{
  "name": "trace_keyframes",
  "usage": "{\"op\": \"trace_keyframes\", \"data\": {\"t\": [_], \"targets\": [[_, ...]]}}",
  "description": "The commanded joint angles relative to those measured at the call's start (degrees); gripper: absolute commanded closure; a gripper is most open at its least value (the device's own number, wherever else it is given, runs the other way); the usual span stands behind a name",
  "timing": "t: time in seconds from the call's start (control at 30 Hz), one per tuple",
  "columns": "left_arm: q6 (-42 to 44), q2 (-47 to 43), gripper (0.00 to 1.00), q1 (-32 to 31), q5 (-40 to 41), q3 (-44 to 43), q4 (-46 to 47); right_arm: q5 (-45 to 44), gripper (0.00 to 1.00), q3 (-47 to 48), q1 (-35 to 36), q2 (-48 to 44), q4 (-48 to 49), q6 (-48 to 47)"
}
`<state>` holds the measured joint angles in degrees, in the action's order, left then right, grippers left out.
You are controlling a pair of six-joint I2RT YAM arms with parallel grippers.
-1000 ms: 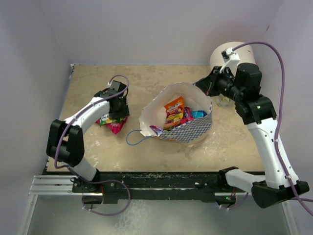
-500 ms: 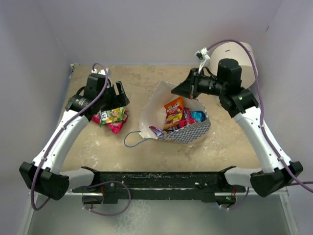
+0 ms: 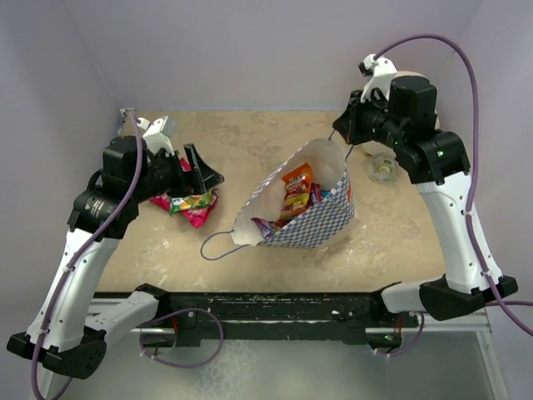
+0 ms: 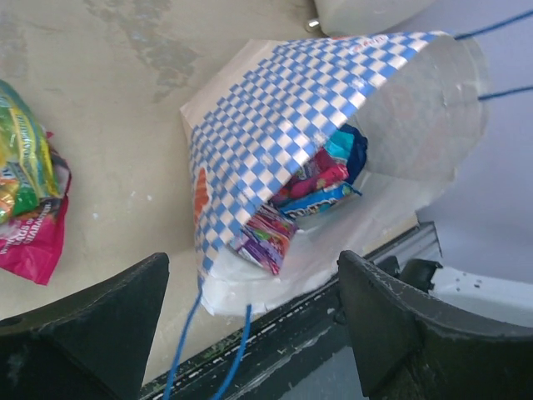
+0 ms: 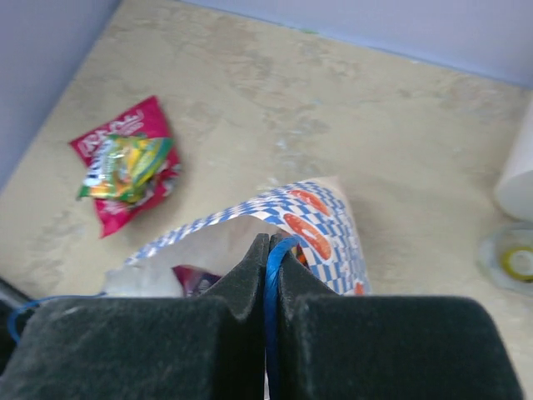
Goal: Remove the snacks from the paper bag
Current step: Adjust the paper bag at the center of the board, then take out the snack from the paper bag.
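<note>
The paper bag [image 3: 310, 223] lies tilted mid-table, its mouth facing left and up. Several snacks [image 3: 296, 193] lie inside it: orange, pink and blue packets, and a purple packet [image 4: 265, 237] at the lip. My right gripper [image 3: 339, 133] is shut on the bag's upper blue cord handle [image 5: 271, 260] and holds that rim raised. The other handle [image 3: 215, 246] trails on the table. My left gripper [image 3: 206, 171] is open and empty, raised left of the bag, its fingers [image 4: 416, 333] framing the bag's mouth. Pink and yellow-green packets [image 3: 188, 204] lie on the table below it.
A small clear round object [image 3: 383, 167] sits on the table right of the bag, beside the white cylinder [image 5: 520, 162]. Walls close in the left, back and right. The black rail [image 3: 275, 304] runs along the near edge.
My right gripper has risen with the cord handle, lifting the bag's upper rim. My left arm has lifted off the packets on the table and opened.
</note>
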<state>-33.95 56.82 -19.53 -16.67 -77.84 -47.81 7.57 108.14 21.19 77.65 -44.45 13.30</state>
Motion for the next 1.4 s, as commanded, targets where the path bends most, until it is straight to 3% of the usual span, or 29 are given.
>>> {"op": "trace_keyframes", "data": {"t": [0.0,0.1,0.2,0.4,0.57,0.8,0.93,1.07,1.2,1.37], "targets": [[-1.98,-1.98,0.14,0.19,-7.6,0.01,1.67,2.16,1.0,6.67,-5.36,0.37,6.72,-13.05],[-2.69,-2.28,0.14,0.19,-10.73,-1.06,1.82,15.5,1.0,13.31,-11.5,5.14,6.34,-14.04],[-1.93,-1.49,0.14,0.19,-13.01,-2.44,1.68,25.01,1.0,19.36,-11.79,10.5,6.83,-14.72],[-1.37,-0.7,0.14,0.18,-14.21,-3.53,2.2,41.71,1.0,23.01,-10.48,17.9,9.98,-6.99],[-0.7,-0.32,0.13,0.17,-15.99,-2.79,3.11,41.0,1.0,16.76,-4.16,15.71,11.13,-4.23],[0.62,-5.98,0.13,0.19,-13.48,2.93,9.31,42.4,1.0,-11.16,2.8,2.41,29.42,10.13],[0.58,-5.4,0.13,0.19,-16.16,5.15,12.83,40.85,1.0,-20.86,3.55,-4.8,39.11,18.76],[-2.75,-6.25,0.18,0.11,-18.06,10.32,19.55,38.16,1.0,-20.39,3.51,-7.57,32.25,16.39],[-6.94,-7.41,0.19,-1.54,-17.75,14.75,25.23,26.97,1.0,-14.91,3.44,-7.35,18.46,10.03],[-7.24,-5.03,0.19,-14.2,-7.56,16.69,26.36,12.04,1.0,-8.96,3.33,-7.7,8.35,7.19]]}}
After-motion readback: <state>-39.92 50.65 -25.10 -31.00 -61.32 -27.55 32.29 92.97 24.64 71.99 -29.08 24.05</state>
